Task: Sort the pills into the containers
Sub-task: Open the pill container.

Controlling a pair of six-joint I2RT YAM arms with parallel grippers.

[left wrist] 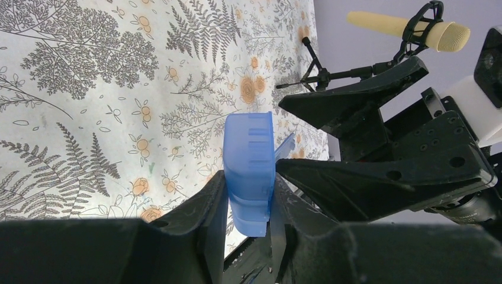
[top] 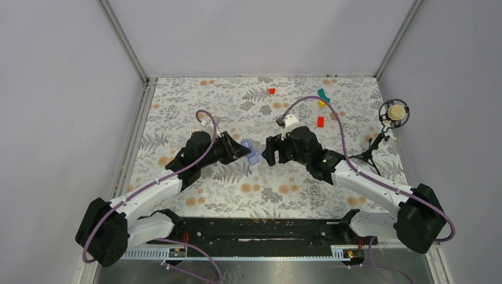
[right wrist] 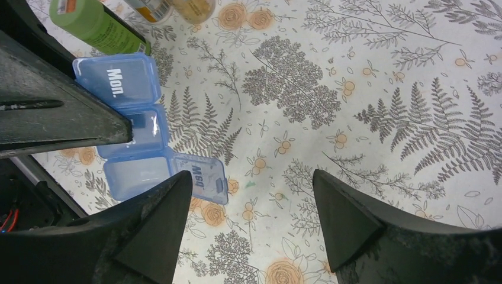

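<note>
The containers are one translucent blue pill box (top: 253,154) with several square compartments. My left gripper (left wrist: 249,198) is shut on the middle of it and holds the pill box (left wrist: 250,160) above the flowered table. In the right wrist view the pill box (right wrist: 127,115) shows a shut lid marked "Mon." and one lid (right wrist: 204,177) flipped open beside an empty-looking compartment. My right gripper (right wrist: 251,204) is open just right of the box with nothing between its fingers, one fingertip (right wrist: 160,213) close to the open lid. No loose pills are in view.
A green bottle (right wrist: 95,23) and two more bottles (right wrist: 177,7) lie beyond the box. Small red blocks (top: 272,91), a yellow piece (top: 321,104) and a teal piece (top: 323,93) sit at the far side of the table. A microphone (top: 395,112) on a stand is at the right.
</note>
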